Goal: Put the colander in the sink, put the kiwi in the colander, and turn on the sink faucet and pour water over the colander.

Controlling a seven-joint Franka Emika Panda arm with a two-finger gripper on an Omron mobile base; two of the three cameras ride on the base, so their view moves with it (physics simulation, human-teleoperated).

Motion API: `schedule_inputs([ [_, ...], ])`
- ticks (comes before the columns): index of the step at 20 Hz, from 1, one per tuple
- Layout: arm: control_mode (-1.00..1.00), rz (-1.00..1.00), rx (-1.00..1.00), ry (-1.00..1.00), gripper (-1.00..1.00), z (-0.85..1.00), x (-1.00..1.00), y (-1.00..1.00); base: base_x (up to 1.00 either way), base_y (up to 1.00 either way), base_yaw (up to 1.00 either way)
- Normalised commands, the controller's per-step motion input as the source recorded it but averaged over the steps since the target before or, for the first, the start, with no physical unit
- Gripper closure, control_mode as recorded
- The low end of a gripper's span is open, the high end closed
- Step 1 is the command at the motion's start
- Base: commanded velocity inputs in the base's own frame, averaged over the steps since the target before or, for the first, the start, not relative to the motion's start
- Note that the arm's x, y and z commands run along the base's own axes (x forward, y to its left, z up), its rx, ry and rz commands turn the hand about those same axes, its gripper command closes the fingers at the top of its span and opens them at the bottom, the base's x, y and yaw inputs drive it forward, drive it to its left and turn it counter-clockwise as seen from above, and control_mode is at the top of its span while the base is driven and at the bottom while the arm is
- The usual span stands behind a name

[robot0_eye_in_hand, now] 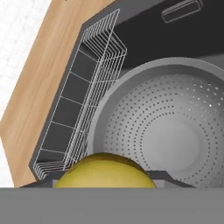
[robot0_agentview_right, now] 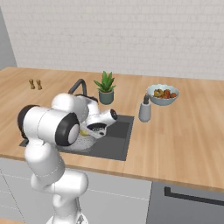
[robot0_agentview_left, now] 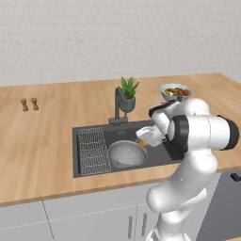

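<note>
Here's the arm bent low over the sink (robot0_agentview_left: 155, 155), which sits just below the middle of the left base view, and the colander (robot0_agentview_left: 126, 154) is already down in the basin, upright, right beside the wire rack (robot0_agentview_left: 93, 150) at the basin's left end. The gripper (robot0_agentview_left: 142, 141) hangs just above the colander's right rim, and there's a spot of yellow at its tip: that's the kiwi (robot0_agentview_left: 142, 142), pinched between the fingers.

From the hand view the kiwi (robot0_eye_in_hand: 105, 171) bulges at the bottom centre, right in the claw's grasp, with the colander (robot0_eye_in_hand: 170, 131) spread across the right half underneath it, its perforated inside bare. The wire rack (robot0_eye_in_hand: 83, 105) runs up the left side of that frame, wooden countertop (robot0_eye_in_hand: 39, 74) beyond it.

In the right base view the gripper (robot0_agentview_right: 87, 130) sits left of centre, the kiwi (robot0_agentview_right: 83, 131) a yellow dab under it. The sink faucet (robot0_agentview_right: 78, 86) stands behind, the potted plant (robot0_agentview_right: 106, 89) just beside it, then a grey soap dispenser (robot0_agentview_right: 145, 111) and the fruit bowl (robot0_agentview_right: 162, 94) further right. Two small shakers (robot0_agentview_left: 29, 104) stand close together at the far left of the left base view
</note>
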Motion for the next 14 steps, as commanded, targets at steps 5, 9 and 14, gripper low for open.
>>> schedule_inputs([
  [5,-1.00,-0.06,-0.06,0.11,1.00,-0.20,0.14,0.21,0.00,0.00,0.00],
  [9,-1.00,-0.05,-0.12,0.12,1.00,-0.35,0.24,0.18,0.00,0.00,0.00],
  [14,-1.00,-0.02,-0.18,0.13,1.00,-0.34,0.29,0.09,0.00,0.00,0.00],
])
